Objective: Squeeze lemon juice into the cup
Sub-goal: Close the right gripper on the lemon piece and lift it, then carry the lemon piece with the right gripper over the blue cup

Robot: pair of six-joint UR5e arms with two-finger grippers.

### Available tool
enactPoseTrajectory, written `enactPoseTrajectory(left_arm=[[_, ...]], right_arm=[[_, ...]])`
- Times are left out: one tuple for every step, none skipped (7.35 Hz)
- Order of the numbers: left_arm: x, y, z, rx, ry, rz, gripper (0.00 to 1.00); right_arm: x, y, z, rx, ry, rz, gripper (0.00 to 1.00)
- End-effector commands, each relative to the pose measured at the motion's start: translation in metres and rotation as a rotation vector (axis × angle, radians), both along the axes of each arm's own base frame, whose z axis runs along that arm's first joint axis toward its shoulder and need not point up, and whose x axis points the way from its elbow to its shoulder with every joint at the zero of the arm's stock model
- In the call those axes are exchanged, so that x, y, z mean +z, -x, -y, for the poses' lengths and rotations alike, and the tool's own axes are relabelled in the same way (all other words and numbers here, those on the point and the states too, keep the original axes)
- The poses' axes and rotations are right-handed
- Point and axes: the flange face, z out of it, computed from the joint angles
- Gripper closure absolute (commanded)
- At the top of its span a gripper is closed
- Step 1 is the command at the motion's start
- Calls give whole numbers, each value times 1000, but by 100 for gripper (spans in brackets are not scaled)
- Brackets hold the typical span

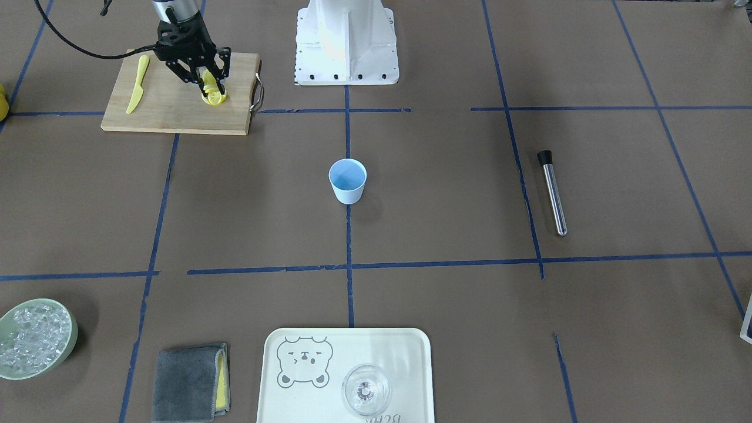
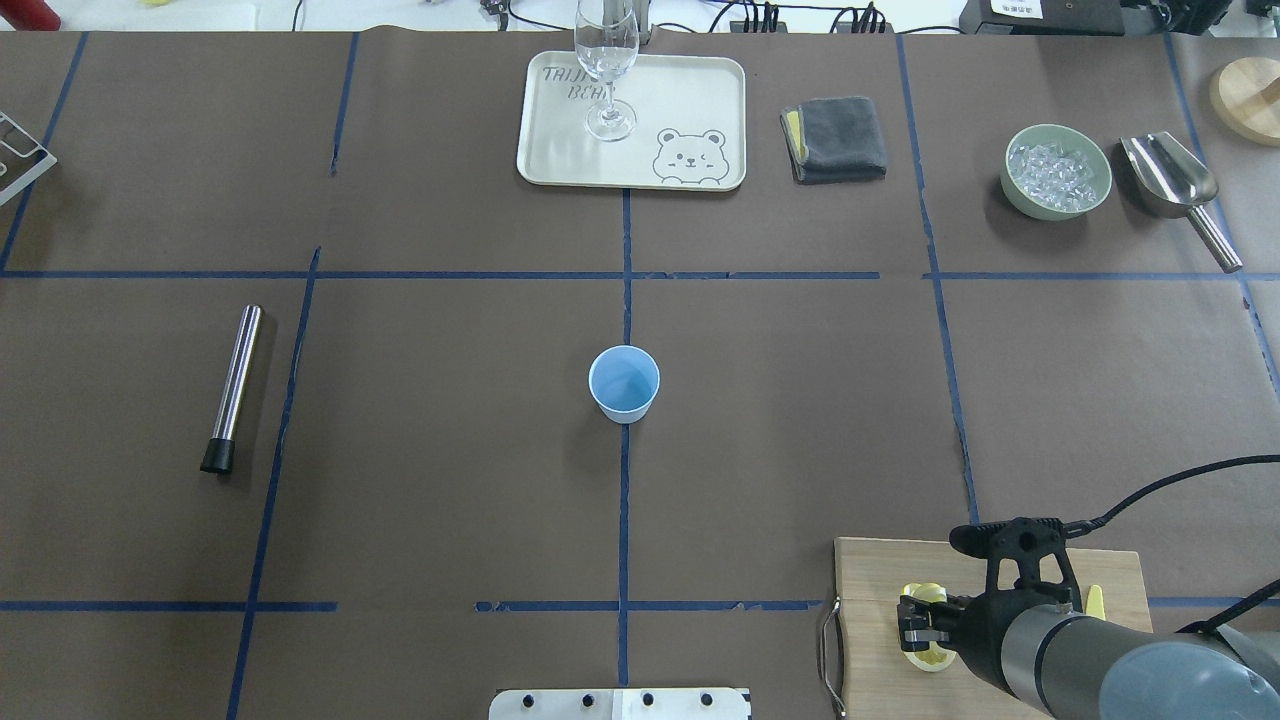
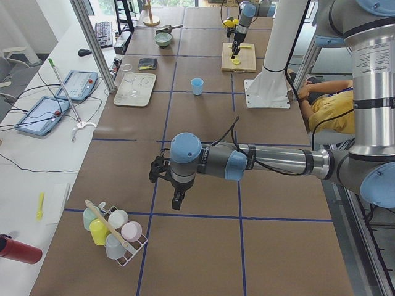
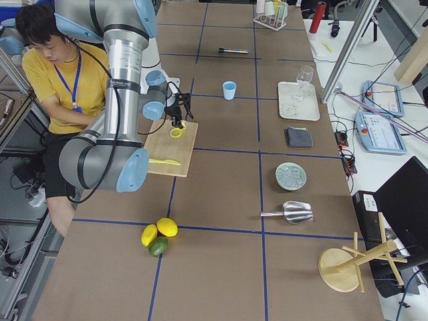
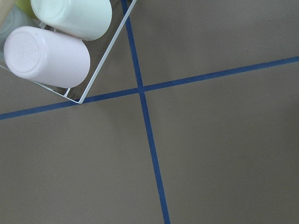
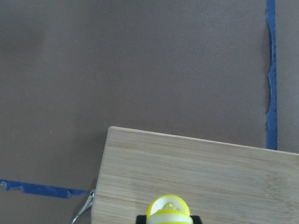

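The lemon (image 1: 214, 97) is on the wooden cutting board (image 1: 176, 111) at the robot's right. My right gripper (image 1: 211, 92) stands over it, shut on the lemon, and yellow shows either side of the fingers (image 2: 912, 612). In the right wrist view the lemon (image 6: 168, 209) sits between the dark pads at the bottom edge. I cannot tell the two slices apart. The light-blue cup (image 1: 348, 181) stands upright and empty at the table's middle, also in the overhead view (image 2: 624, 383), far from both grippers. My left gripper (image 3: 176, 200) hangs over bare table; I cannot tell whether it is open or shut.
A yellow plastic knife (image 1: 137, 84) lies on the board. A steel muddler (image 1: 553, 192) lies at the robot's left. Far side: tray (image 1: 405, 352) with a clear glass (image 1: 365, 389), grey cloth (image 1: 189, 383), green bowl of ice (image 1: 35, 338), metal scoop (image 2: 1170, 175). A cup rack (image 5: 56, 46) is below the left wrist.
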Motion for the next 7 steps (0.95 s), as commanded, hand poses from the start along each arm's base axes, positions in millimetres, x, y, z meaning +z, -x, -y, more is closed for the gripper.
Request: enactPoseTrajectory(left_arm=[[1,0,0,0,3,0,0],[1,0,0,0,3,0,0],[1,-1,0,1,1,0,0],[1,-1,0,1,3,0,0],[1,-1,0,2,4,-3,0],[3,-1,0,2,7,-3,0],[4,0,0,1,10,-3,0]], right_arm=[[-40,17,29,12,55,-16,82],[-75,28,49,16,75,-21,82],[-122,39,69,11,68,-32,82],[-169,41,93,16,69,-61,82],[-209,37,122,3,79,-87,82],[-232,43,151,12,80,-80,82],[-257,63,183,35,72,-88,82]])
